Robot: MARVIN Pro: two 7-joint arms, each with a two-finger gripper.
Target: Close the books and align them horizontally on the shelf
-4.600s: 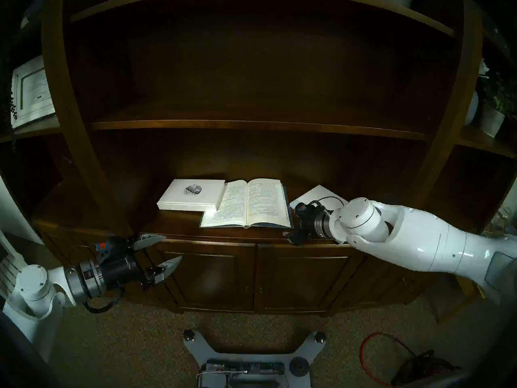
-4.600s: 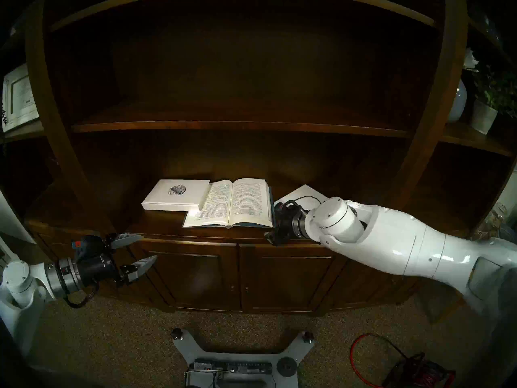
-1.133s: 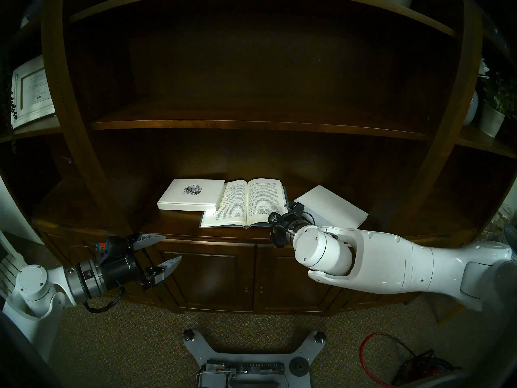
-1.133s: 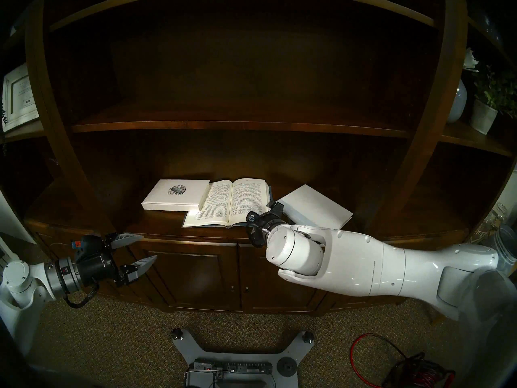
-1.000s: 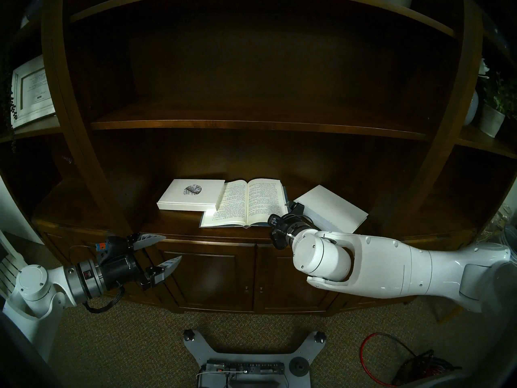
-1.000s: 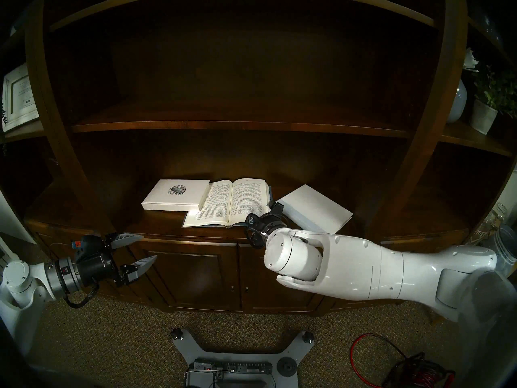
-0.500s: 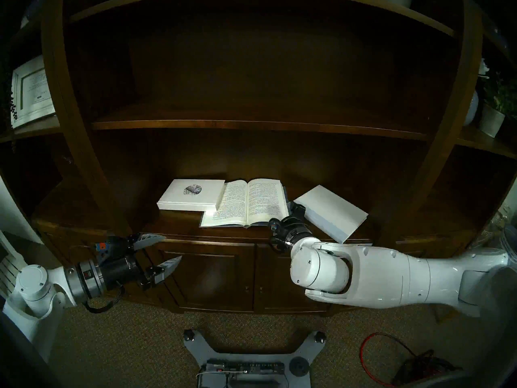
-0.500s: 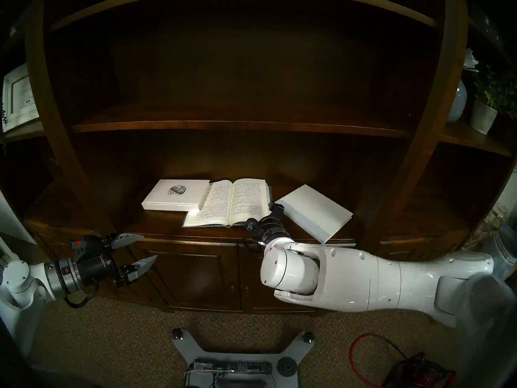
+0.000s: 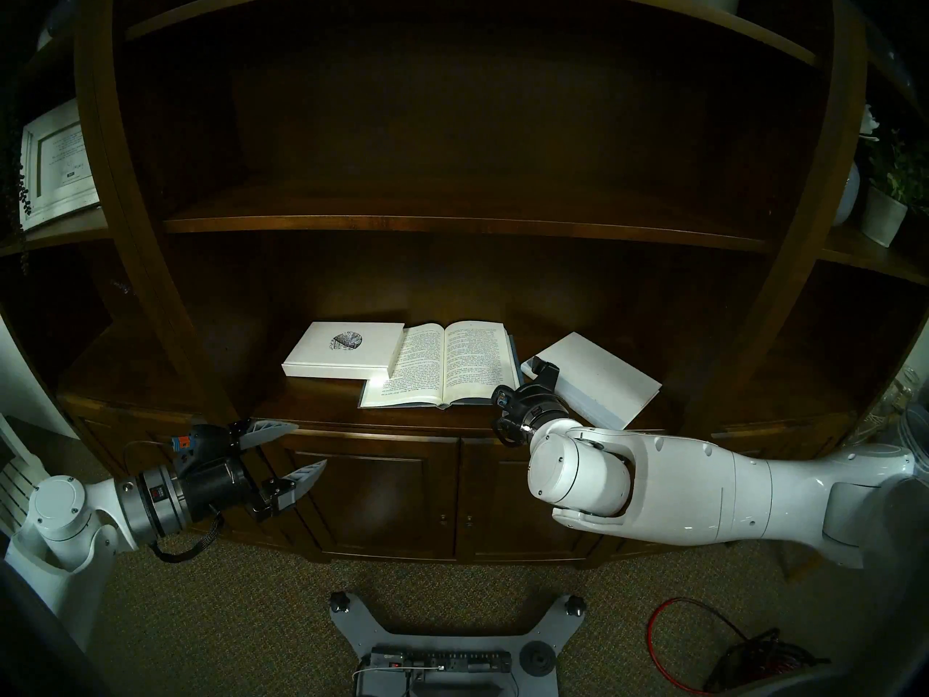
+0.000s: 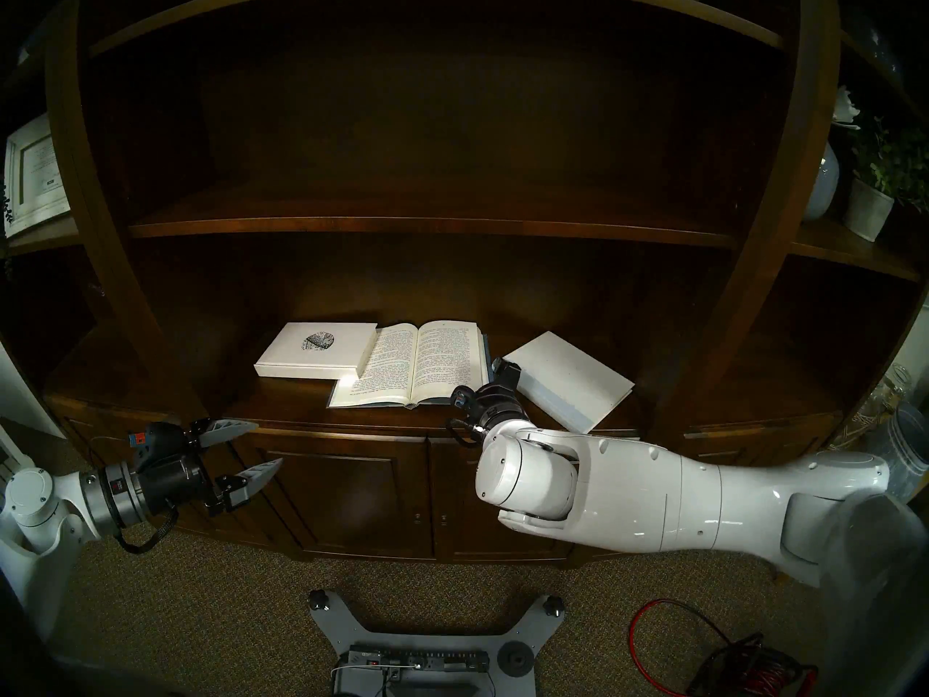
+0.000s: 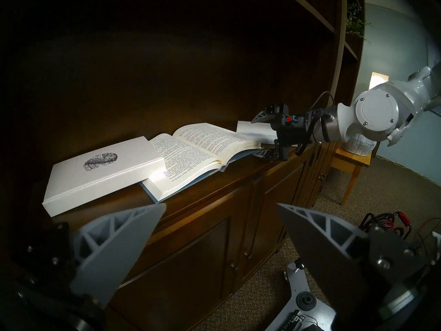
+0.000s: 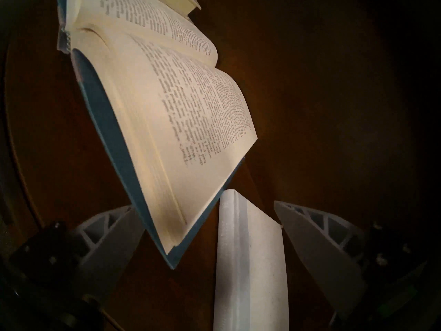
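Three books lie on the dark wooden shelf. At the left is a closed white book with a speckled oval. A blue-covered book lies open in the middle, its left page tucked under the white one. A plain white book lies closed and skewed at the right. My right gripper is open, on its side, at the gap between the open book's right edge and the plain book's corner. My left gripper hangs open and empty before the cabinet, below the shelf's left end.
A thinner shelf board runs above the books. Panelled cabinet doors sit under the ledge. A framed picture stands far left, a potted plant far right. On the carpet are my base and a red cable.
My right gripper has shifted slightly to the right, toward the plain white book's corner, and the forearm dipped, then rose. The left arm and the books have not visibly moved.
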